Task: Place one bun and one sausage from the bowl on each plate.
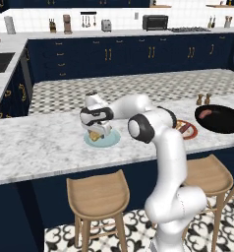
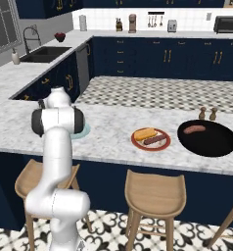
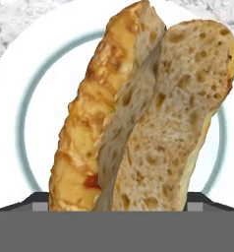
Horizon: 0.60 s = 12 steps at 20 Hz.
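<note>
Two plates sit on the marble counter. The light blue plate lies under the gripper, and in the hand view a split bun stands over that plate, its golden crust to one side and its crumb to the other, between the widely spread jaws; whether they press it or have let go cannot be told. Over at the red-rimmed plate lie a second bun and a sausage, side by side. Just beside it rests the black bowl, with one sausage lying near its far edge. A pair of small brown shakers stands behind the bowl. Wooden stools line the near side of the counter. The arm's white elbow partly hides the red-rimmed plate in the left base view.
</note>
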Tool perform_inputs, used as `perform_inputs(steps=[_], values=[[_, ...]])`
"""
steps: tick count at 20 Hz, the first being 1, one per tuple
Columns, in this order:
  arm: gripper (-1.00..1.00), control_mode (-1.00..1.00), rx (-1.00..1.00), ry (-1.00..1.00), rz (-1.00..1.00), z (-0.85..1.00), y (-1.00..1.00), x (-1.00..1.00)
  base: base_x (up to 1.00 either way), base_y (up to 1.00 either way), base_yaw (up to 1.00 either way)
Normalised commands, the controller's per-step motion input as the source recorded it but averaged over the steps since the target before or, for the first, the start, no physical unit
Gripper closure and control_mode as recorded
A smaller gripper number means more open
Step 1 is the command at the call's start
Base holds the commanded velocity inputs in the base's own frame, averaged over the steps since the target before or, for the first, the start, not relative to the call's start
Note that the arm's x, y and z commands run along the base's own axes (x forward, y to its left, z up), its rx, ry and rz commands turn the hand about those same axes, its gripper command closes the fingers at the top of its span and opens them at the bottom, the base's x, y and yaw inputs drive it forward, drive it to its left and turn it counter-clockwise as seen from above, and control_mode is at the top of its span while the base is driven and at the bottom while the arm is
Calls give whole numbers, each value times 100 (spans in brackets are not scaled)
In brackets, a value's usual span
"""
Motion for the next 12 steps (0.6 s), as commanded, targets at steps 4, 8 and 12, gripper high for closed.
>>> perform_inputs(steps=[4,8,12], values=[[-100,-100,0,0,0,-39,0,2,0,0,0],[-100,-100,0,-13,0,-10,-1,-21,0,0,0],[-100,-100,2,-19,0,0,-2,-33,0,0,0]])
